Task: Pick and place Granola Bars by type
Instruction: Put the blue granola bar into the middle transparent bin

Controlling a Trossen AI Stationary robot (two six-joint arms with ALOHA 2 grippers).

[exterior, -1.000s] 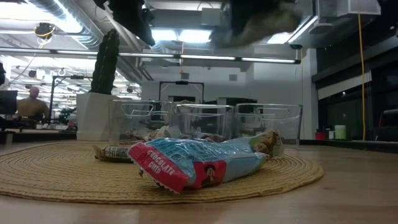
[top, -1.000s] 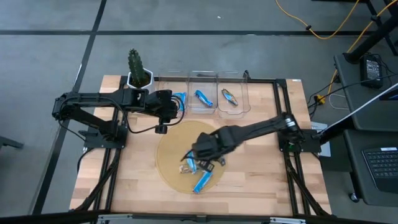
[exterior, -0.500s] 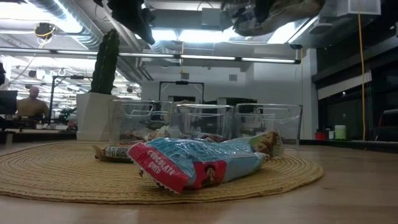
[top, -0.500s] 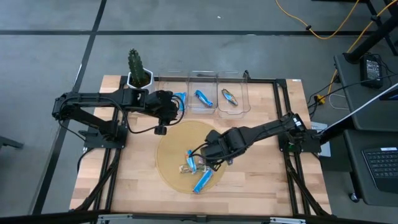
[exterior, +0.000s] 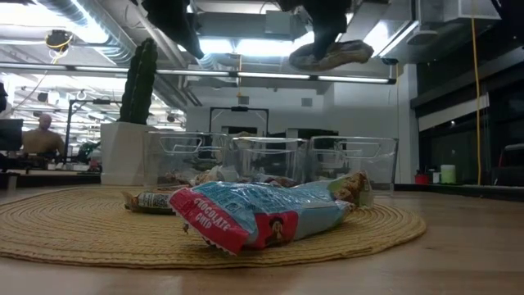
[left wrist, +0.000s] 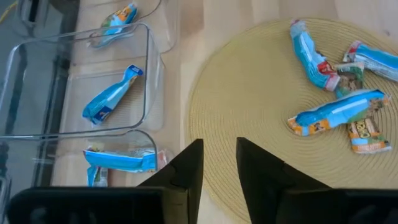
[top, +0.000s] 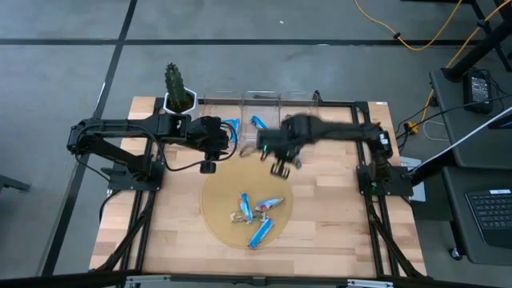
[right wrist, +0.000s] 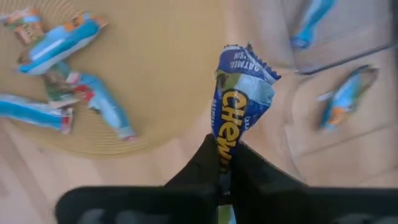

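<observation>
My right gripper (top: 278, 162) hangs above the table between the round woven mat (top: 218, 186) and the clear bins, shut on a blue wrapped granola bar (right wrist: 239, 93), which also shows high in the low view (exterior: 332, 56). Several more bars lie on the mat (top: 246, 208) (top: 260, 234). Each of the three bins holds a bar: left (left wrist: 121, 160), middle (left wrist: 112, 93), right (left wrist: 118, 15). My left gripper (left wrist: 219, 168) hovers by the left bin (top: 230, 128), open, with nothing between its fingers. My right gripper pinches the bar (right wrist: 222, 146) around its middle between its two fingers (right wrist: 205, 155). The fingers come from above, pointing steeply down. The bar is lifted clear of the mat, its ends (exterior: 332, 56) sticking out past the fingers, tilted near level in the low view.
A potted cactus (top: 178, 90) stands at the far left corner beside the bins. Bare wood lies on the table's right part (top: 336, 208) and along the near edge. A person sits in the room beyond the table (exterior: 41, 135).
My right gripper has risen from the mat and swung toward the table's far edge and the bins, turning its wrist, still shut on the bar. The bar has been lifted clear of the pile; the other bars have stayed on the mat.
</observation>
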